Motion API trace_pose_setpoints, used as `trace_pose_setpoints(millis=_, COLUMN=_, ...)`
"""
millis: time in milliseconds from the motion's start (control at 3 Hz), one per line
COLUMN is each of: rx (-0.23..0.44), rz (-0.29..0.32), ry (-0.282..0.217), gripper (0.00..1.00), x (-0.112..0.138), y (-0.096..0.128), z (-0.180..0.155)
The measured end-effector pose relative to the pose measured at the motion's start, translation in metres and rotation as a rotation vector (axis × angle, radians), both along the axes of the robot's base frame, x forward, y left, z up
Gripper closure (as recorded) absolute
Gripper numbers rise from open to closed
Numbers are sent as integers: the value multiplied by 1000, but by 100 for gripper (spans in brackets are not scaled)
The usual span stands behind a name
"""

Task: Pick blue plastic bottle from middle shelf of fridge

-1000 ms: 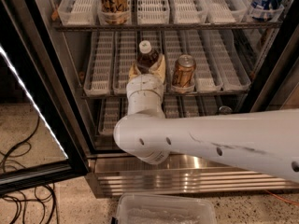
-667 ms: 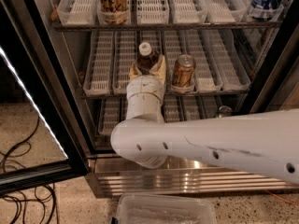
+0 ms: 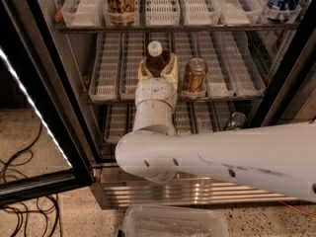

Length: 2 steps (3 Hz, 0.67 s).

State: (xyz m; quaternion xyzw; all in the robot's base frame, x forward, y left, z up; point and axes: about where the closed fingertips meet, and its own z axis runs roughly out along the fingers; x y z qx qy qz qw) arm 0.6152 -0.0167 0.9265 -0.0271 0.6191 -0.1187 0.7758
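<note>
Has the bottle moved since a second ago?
Yes. The bottle has moved up a little beside the can on the middle shelf, with the gripper right at it.

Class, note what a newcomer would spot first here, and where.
A big white arm spans the foreground, its gripper at the blue plastic bottle on the middle shelf. A gold-brown can stands just right of it; a light strip glows at left.

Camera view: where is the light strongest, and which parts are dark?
In the camera view, the light strip on the door edge is brightest, almost washed out; the arm is well lit; the lowest shelf is dim. The gripper, at the blue plastic bottle on the middle shelf, shows no strong glare.
</note>
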Motion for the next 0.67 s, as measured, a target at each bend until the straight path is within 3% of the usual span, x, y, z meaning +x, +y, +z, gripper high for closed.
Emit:
trace_pose_setpoints(millis=333, rx=5, rz=1, ry=-3, gripper=100, x=-3, y=-2, z=4)
trace_pose_setpoints(millis=667, rx=16, rz=40, ry=13, gripper=100, x=-12, y=-7, z=12)
